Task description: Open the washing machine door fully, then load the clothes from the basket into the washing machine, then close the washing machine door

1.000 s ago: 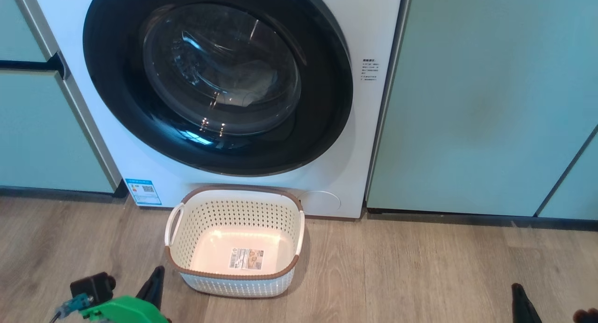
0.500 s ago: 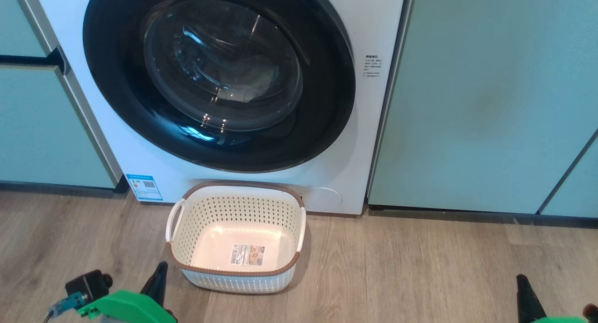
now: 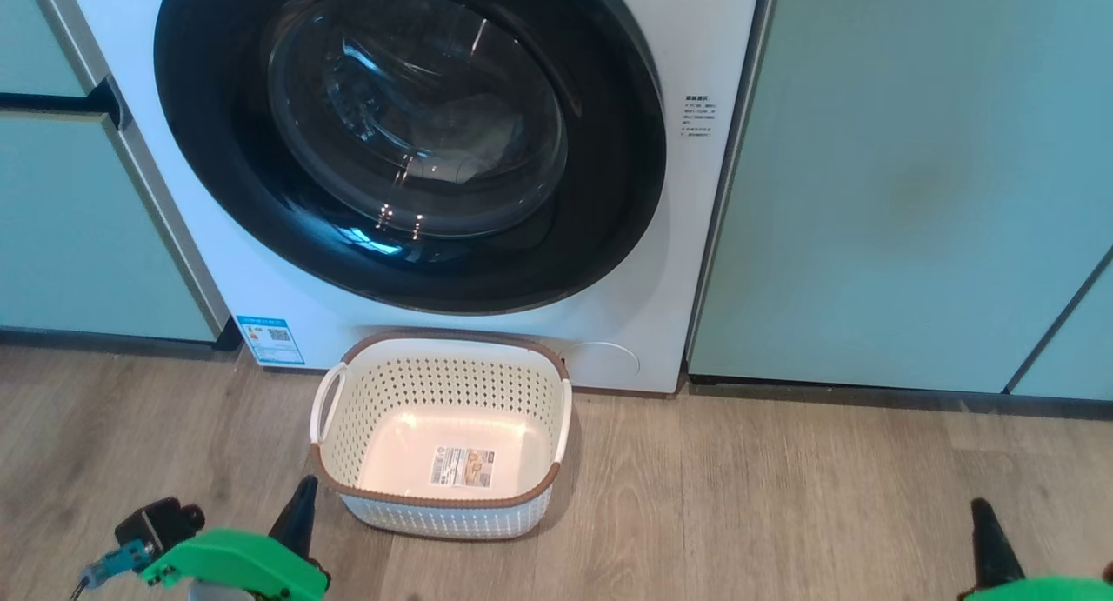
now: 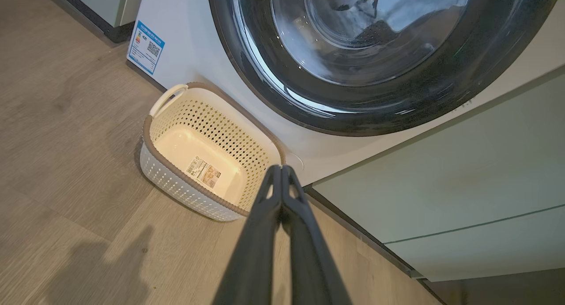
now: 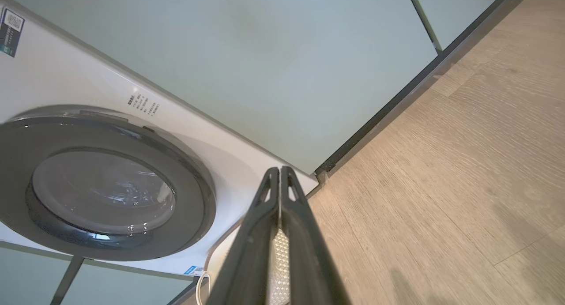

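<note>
Two shut, empty: left end effector (image 4: 279, 169), right end effector (image 5: 280, 169). Bare basket (image 3: 435, 501), washing machine door (image 3: 213, 166) closed. Slight camera shift only since a second ago; task seemingly done.

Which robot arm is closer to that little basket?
Left. The left gripper sits just off the near-left corner of the basket; the right gripper is far off to its right.

The floor (image 3: 783, 497) was pale wood-grain planking. On it stood the basket (image 3: 452, 521), upright, just in front of the washing machine (image 3: 683, 262). The machine's base met the floor between pale teal cabinets (image 3: 869, 192), which had a dark strip along their foot.
</note>
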Available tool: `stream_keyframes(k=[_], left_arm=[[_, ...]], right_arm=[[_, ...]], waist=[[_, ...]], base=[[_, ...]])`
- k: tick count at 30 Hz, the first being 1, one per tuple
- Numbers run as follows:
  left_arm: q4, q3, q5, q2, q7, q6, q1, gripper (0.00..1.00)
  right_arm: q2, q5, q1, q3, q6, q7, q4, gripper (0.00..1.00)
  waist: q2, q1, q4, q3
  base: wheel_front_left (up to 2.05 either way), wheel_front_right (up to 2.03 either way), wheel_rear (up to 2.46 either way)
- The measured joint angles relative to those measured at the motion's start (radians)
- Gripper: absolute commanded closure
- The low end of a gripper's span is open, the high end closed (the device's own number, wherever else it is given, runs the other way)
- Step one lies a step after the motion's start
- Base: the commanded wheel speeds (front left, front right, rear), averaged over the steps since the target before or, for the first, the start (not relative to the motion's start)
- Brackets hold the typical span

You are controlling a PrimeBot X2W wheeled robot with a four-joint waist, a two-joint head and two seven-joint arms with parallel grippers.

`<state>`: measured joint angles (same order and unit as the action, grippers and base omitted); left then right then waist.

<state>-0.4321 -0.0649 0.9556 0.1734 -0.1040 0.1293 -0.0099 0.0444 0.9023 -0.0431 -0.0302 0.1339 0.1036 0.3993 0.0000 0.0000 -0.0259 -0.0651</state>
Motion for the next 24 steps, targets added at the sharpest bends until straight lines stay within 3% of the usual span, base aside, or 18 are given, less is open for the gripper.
stream_keyframes(k=[24], left_arm=[[0.049, 0.043, 0.209, -0.04, 0.071, 0.0, -0.015, 1.0]], right_arm=[[-0.001, 0.228, 0.036, -0.032, 0.0, -0.069, -0.04, 1.0]], waist=[[0.0, 0.0, 0.008, 0.022]], base=[[0.0, 0.0, 0.0]])
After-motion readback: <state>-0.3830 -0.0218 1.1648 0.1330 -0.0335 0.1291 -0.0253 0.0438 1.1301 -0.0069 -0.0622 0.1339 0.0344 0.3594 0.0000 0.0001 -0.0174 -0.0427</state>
